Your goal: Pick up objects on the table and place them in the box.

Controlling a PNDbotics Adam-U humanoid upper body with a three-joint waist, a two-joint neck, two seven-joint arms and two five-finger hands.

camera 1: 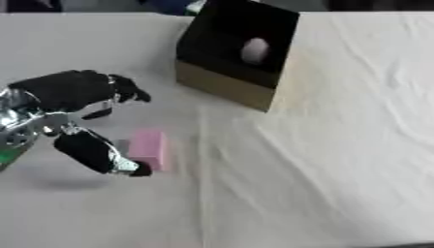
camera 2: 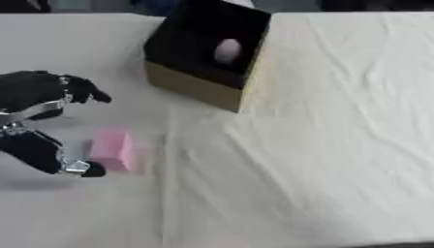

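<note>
- The left hand (camera 1: 72, 104) is hovering at the left of the white-clothed counter (camera 1: 322, 160), its fingers (camera 1: 127, 89) spread apart and lightly curled, gripping nothing.
- Its thumb (camera 1: 98, 154) is reaching down just beside the pink block (camera 1: 149, 149); contact cannot be told.
- The pink block is lying flat on the counter, near and left of the box (camera 1: 233, 53).
- The box is sitting at the far middle, tilted, with a pale egg-shaped object (camera 1: 254, 51) inside its dark interior.
</note>
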